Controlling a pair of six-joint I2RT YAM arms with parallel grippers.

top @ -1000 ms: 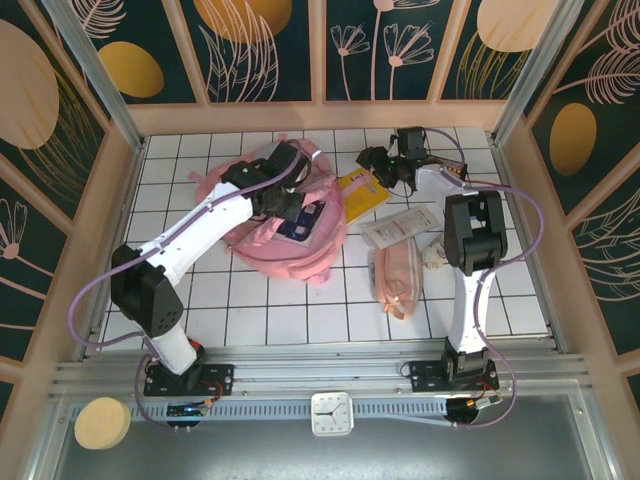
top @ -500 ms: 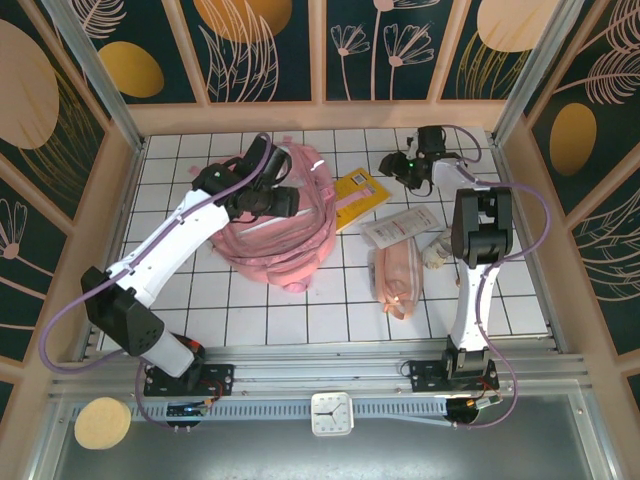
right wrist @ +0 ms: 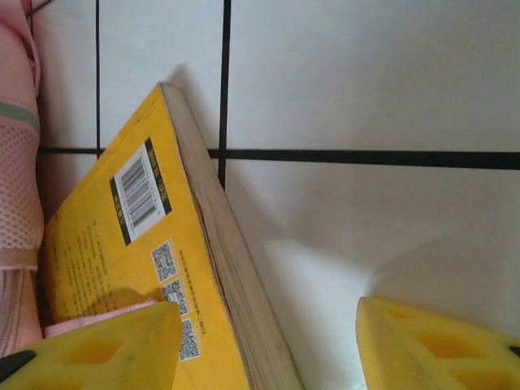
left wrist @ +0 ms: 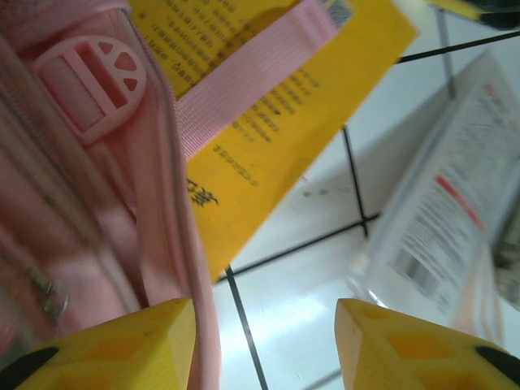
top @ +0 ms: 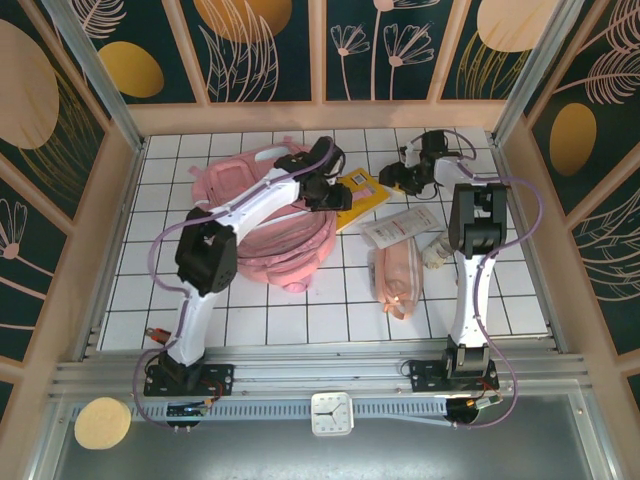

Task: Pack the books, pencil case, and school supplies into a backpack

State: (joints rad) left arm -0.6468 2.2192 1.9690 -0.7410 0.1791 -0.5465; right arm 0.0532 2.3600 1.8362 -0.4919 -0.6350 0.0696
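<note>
Desk (top: 250,300): white tiles with dark grid lines, seen from above.
Backpack (top: 270,225): large and pink, slumped on the left half of the desk, with the left arm laid across it.
Yellow book (top: 362,190): laid flat just right of the backpack, its edge against the pink fabric. A pink strap (left wrist: 252,61) is draped over its cover.
Left end effector (left wrist: 262,333): released, with the yellow fingers spread and nothing between them. It is held over bare tile beside the backpack's edge, and the near corner of the yellow book is just ahead of it.
Right end effector (right wrist: 268,325): released, with the fingers parted. It is set at the opposite side of the yellow book, whose page edge runs down between the fingers unclamped.
School supplies packet (top: 400,225): clear and white with red print, laid near the book and apart from both end effectors.
Pencil case (top: 397,275): pale pink pouch, placed just nearer the arm bases than the packet.
</note>
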